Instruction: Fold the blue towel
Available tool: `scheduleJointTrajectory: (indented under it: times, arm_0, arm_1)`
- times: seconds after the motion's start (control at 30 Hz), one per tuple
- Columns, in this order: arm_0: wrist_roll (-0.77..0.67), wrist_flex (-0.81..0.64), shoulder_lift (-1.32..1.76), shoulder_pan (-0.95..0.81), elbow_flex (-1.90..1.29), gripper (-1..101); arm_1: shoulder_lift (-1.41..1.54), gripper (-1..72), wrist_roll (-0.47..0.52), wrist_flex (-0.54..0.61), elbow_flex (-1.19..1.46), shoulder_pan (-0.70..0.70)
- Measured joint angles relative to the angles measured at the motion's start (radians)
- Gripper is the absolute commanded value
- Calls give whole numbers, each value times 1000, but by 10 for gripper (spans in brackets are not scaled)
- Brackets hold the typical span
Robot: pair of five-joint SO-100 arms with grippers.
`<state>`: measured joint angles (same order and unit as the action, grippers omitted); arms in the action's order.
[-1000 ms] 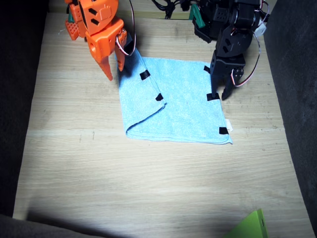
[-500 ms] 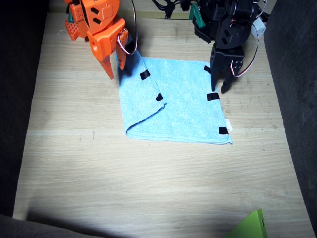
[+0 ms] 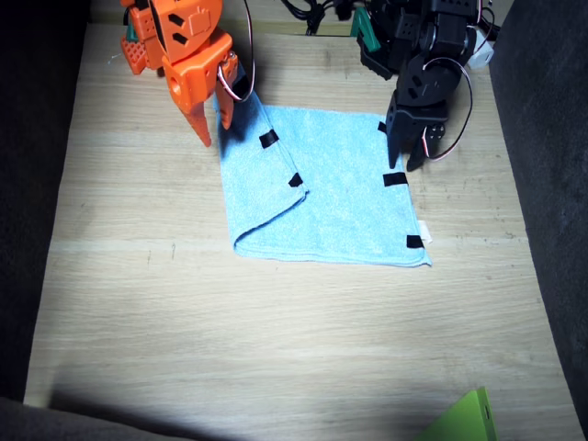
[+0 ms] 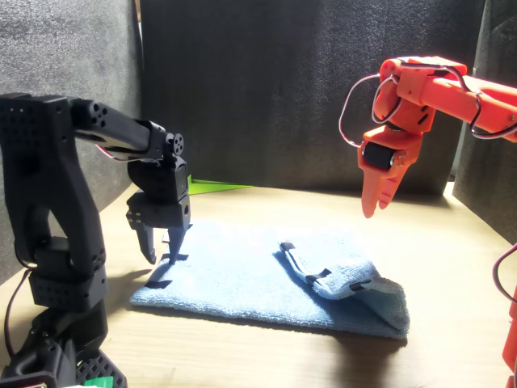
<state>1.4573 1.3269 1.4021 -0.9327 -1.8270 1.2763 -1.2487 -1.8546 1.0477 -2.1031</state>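
Table (image 3: 276,349): pale wood, filling most of the fixed view, dark surround on both sides.
Blue towel (image 3: 344,197): flat on the table in the upper middle of the fixed view; edge at frame left turned over onto itself in a narrow flap, rest lying single and open; black tape strips (image 3: 394,179) along the flap and along the edge at frame right.
Right arm (image 3: 179,37): orange, upper left of the fixed view; right gripper (image 3: 209,124) above the towel's top-left corner, jaws spread, nothing between them, apparently clear of the cloth.
Left arm (image 3: 432,46): black, upper right; left gripper (image 3: 405,156) just over the towel's right edge by the tape, jaws slightly parted, empty in the front view (image 4: 158,242).
Green piece (image 3: 464,421): bottom right corner, well apart from the towel.
Progress: judged early; only a partial flap made, full fold left, neither gripper holding cloth.
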Motion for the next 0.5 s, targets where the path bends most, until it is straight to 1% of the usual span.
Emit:
scheduleJointTrajectory:
  times: [0.07,0.13,0.2,0.23,0.5]
  arm_0:
    - [-2,12,-21,-5,34,183]
    - [-2,18,-43,-18,64,152]
    - [3,23,-58,-14,92,11]
    - [5,26,-63,-14,101,-2]
    - [3,52,-98,14,135,-2]
  arm_1:
    - [0,225,0,0,0,0]
    - [0,225,0,0,0,0]
    - [0,225,0,0,0,0]
    - [0,225,0,0,0,0]
    - [2,224,2,0,0,0]
